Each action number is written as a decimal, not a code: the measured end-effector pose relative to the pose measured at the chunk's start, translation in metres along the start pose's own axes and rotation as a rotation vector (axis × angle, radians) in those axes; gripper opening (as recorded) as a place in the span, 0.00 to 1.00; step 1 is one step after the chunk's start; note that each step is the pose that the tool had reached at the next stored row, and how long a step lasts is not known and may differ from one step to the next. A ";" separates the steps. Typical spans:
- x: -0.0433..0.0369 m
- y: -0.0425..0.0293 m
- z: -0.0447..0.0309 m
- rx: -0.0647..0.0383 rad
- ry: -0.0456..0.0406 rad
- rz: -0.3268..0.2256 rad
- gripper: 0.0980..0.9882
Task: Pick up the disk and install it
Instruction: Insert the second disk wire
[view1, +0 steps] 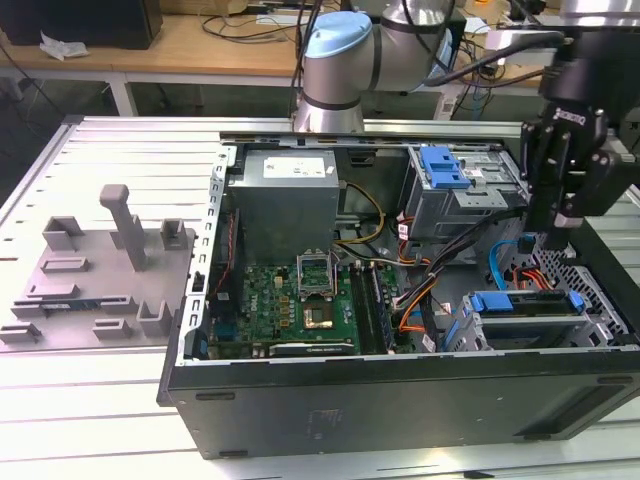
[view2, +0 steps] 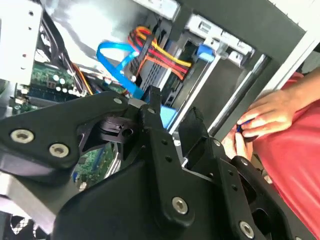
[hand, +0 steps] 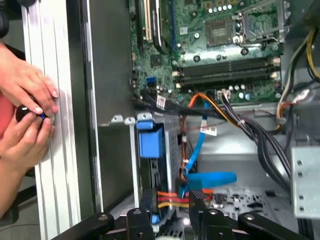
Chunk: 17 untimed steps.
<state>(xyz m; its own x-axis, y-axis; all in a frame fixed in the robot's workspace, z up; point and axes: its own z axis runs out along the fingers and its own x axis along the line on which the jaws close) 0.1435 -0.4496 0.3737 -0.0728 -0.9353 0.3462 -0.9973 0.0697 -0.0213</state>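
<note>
While the gripper (view1: 560, 238) hangs over the right-hand end of the open computer case (view1: 400, 395) in the exterior view, its black fingers (view2: 152, 107) point down toward the drive bay at the case's front corner on that side; they are partly open, and nothing is seen between them. The disk (view1: 527, 305), in its bright blue carrier, sits in the grey metal cage (view1: 470, 335) just below the gripper, and in the first wrist view the carrier's blue end (hand: 150, 141) stands beside the case wall, with a light-blue data cable (hand: 197, 145) and red, yellow and orange power leads (hand: 167, 197) close by. A person's hands (hand: 27, 117) rest on the slatted bench (view1: 90, 400) just outside the case wall, holding a small dark object. Judged from this, the chief risks are the fingers snagging the loose cables beside the bay, or striking the cage edge if the approach is off line; the hands near the case would be exposed to any sideways sweep of the arm. White print marks the gripper body and a label lies on the power supply (view1: 285, 205), but no writing is reported here.
</note>
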 end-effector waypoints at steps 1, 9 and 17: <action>-0.0003 0.0006 0.0002 0.000 0.0103 0.000 0.37; -0.0038 0.0009 0.0038 -0.042 0.0235 0.099 0.37; -0.0225 0.0018 0.0026 -0.035 0.0812 0.036 0.37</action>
<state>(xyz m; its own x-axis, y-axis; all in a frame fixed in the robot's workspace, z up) 0.1434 -0.4293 0.3634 -0.1061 -0.9009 0.4208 -0.9933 0.1158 -0.0026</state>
